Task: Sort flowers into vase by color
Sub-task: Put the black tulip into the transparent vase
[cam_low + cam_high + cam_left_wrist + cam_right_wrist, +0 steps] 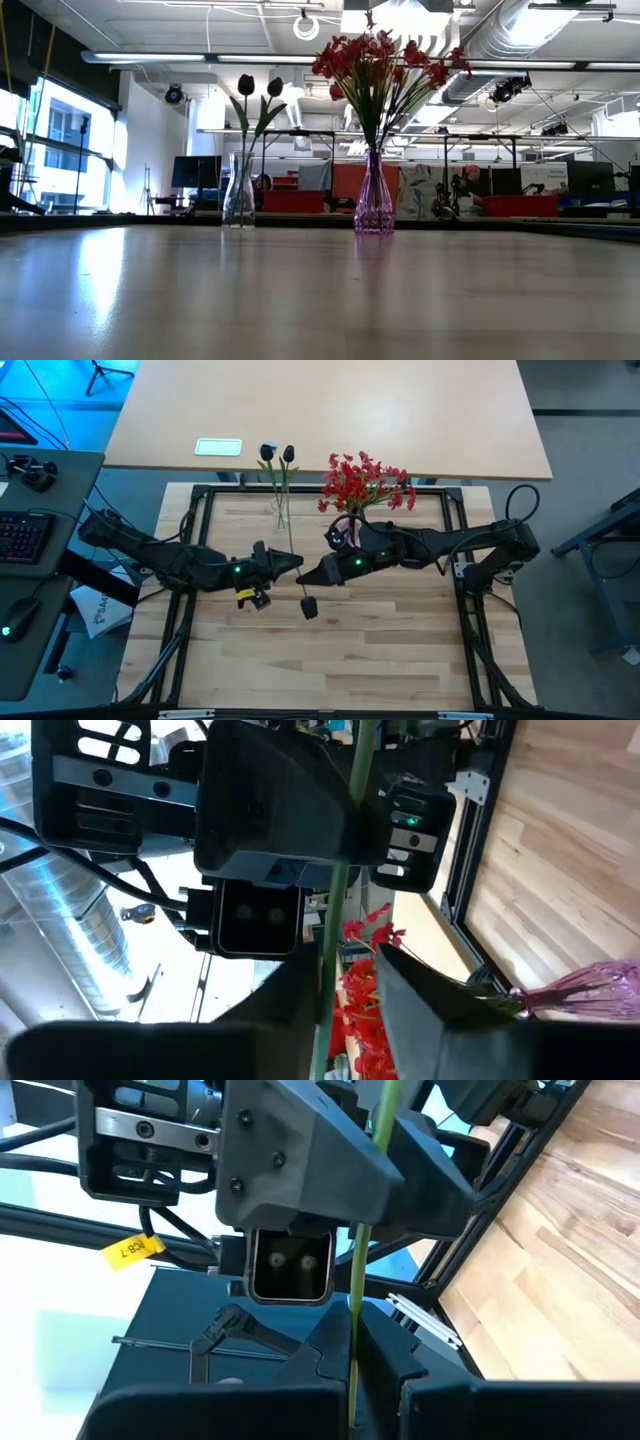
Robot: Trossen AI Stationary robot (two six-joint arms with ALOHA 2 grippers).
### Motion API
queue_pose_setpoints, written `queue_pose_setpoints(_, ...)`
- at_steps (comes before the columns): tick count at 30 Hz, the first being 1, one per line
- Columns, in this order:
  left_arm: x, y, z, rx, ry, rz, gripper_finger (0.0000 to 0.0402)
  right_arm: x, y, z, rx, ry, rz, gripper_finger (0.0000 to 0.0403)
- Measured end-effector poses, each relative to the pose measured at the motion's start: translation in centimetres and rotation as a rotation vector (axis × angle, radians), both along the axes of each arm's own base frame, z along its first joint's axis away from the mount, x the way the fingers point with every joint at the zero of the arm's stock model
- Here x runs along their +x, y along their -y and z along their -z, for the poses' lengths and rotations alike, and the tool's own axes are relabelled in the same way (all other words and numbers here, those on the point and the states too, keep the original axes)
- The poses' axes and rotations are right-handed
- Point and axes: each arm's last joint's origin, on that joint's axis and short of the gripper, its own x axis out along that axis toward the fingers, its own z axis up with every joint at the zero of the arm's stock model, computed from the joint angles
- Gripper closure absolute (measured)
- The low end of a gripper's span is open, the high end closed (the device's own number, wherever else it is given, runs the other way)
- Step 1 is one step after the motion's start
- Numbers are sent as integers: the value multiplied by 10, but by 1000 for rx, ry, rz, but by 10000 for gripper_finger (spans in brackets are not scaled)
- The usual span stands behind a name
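Observation:
Both grippers meet over the table's middle, my left gripper (295, 564) and my right gripper (306, 574) tip to tip. Between them is one dark-budded flower; its near-black bud (308, 607) points toward the near edge. In the left wrist view its green stem (324, 982) runs between my open left fingers, close beside one finger (290, 1005), with a gap to the other. My right gripper (352, 1355) is shut on the stem. Two more dark buds (279, 454) stand in a clear vase (238, 195). The red sprays (365, 482) stand in a purple vase (374, 205). My left gripper stands open around the stem; whether one finger touches it I cannot tell. My right gripper pinches the thin green stem (352, 1330) between its two fingers (322, 1355), which lie across it. The flower is lifted clear of the table, bud end toward the near edge.
The two vases stand side by side near the table's far edge, just beyond both grippers. A black metal frame (200, 492) borders the wooden top. Bare wood (330, 660) spreads toward the near edge. A tan table (330, 410) lies beyond the far edge.

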Motion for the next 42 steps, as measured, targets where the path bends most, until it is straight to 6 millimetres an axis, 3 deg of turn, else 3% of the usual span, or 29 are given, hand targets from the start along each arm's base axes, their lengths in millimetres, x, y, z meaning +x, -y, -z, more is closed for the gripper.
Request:
queue_pose_setpoints(8, 0, 0, -1, -6, 6, 7, 394, 1, 2, 0, -1, 4, -2, 396)
queue_pose_setpoints(15, 0, 0, 0, -4, -1, 13, 399, 1, 5, -2, 6, 17, -24, 367)
queue_pose_setpoints(19, 0, 0, 0, -4, -4, 12, 400, 1, 8, -2, 15, 21, -39, 326)
queue_pose_setpoints(26, -1, -1, 0, -84, 18, -31, 401, -4, 14, -13, -43, 95, -35, 217)
queue_pose_setpoints(31, -13, -9, 9, -291, -27, -140, 401, -17, 25, -33, -92, 222, -137, 165)
queue_pose_setpoints(34, -30, -22, 11, -560, -21, -215, 401, -30, 29, -48, -116, 289, -156, 156)
queue_pose_setpoints(38, -57, -41, 2, -976, 148, -325, 401, -42, 30, -58, -194, 338, -154, 156)
queue_pose_setpoints(42, -78, -51, -1, -1270, 395, -251, 401, -58, 32, -71, -280, 401, -103, 156)
